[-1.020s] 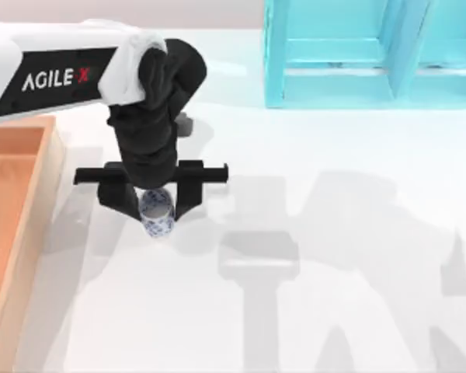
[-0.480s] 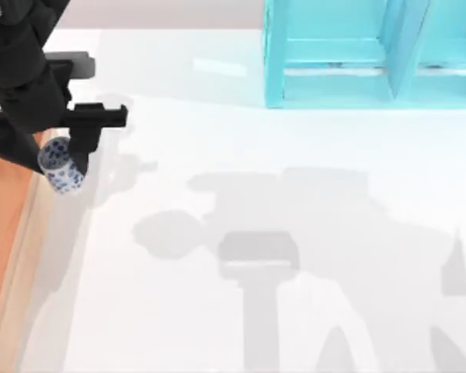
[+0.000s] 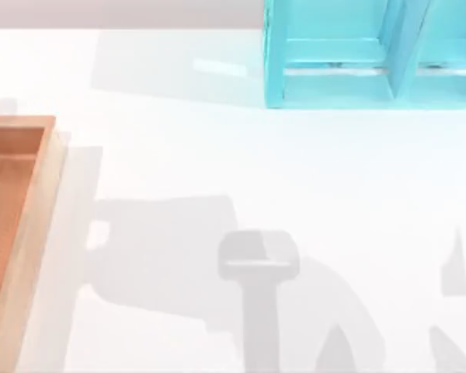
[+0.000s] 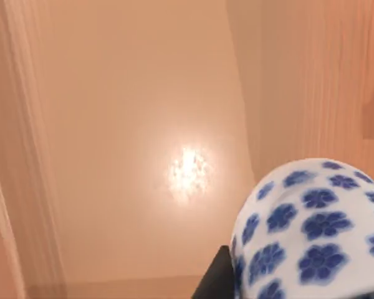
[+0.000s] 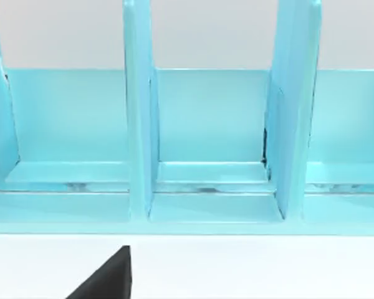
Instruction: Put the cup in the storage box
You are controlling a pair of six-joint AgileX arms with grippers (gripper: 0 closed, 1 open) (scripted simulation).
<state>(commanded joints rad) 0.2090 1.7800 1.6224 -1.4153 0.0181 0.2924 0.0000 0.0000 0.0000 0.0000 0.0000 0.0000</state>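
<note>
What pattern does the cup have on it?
Blue flowers on white, shown best in the left wrist view, on the cup.

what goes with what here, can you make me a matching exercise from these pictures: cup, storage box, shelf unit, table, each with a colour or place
Column one:
1. cup
2. storage box
3. shelf unit
4. table

Column two:
a. teal-blue, at the table's far edge
b. white with blue flowers, over the orange-brown floor
c. plain white surface
d. light-wood rim, at the table's left

Pairs: 1-b, 2-d, 3-a, 4-c
</note>
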